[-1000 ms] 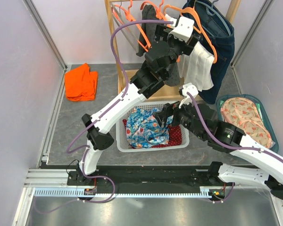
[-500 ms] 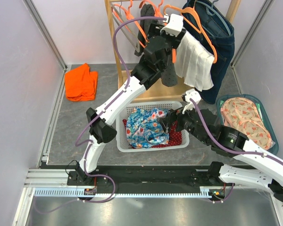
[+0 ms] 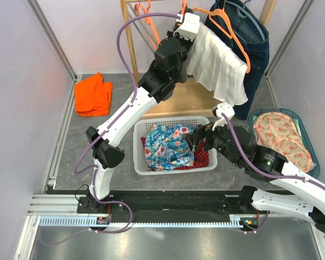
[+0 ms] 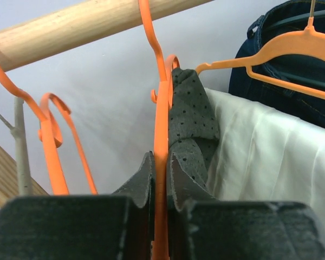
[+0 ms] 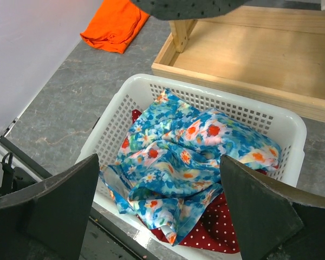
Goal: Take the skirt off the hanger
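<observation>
As two garments [image 5: 189, 157] fill one basket [image 5: 281, 122], skirt [image 4: 192, 114] hangs.

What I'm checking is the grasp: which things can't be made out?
- Top view: grip of the left pincer hidden behind its wrist and the white camera mount.
- Left wrist view: skirt cut off below the pads; its attachment to the orange hanger unseen.
- Right wrist view: only the skirt's hem, cut by the top edge.
</observation>
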You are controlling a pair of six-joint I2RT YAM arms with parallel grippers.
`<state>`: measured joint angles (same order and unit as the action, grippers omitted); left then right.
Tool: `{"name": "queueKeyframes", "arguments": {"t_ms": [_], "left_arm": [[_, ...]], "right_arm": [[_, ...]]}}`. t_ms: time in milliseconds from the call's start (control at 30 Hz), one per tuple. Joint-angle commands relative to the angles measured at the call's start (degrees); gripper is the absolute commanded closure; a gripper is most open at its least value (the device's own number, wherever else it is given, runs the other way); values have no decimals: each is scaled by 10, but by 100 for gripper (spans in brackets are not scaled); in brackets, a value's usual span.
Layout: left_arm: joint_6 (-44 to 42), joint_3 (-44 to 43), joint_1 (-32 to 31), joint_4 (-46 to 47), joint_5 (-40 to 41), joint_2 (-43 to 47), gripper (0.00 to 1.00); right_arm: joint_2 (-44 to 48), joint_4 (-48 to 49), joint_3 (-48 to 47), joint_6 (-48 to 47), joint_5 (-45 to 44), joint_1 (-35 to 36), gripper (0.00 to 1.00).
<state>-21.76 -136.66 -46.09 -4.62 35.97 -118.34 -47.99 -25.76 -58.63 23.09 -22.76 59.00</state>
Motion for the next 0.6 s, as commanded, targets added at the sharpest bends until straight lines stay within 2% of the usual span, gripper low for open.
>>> {"name": "queueKeyframes", "arguments": {"t_ms": [0,233,433,567], "left_arm": [[-4,3,4,19,5,43,98],[-7,-6,4,16,7,58,98],[-33,-66,4,25,6,69,98],[-15,-27,8,18,25,129,98]], "right_arm": [[16,6,1,-5,-22,0,2],[19,10,16,-5,-33,0,2],[13,21,29,-3,-36,0,2],[20,22,40,-2,-39,0,2]]}}
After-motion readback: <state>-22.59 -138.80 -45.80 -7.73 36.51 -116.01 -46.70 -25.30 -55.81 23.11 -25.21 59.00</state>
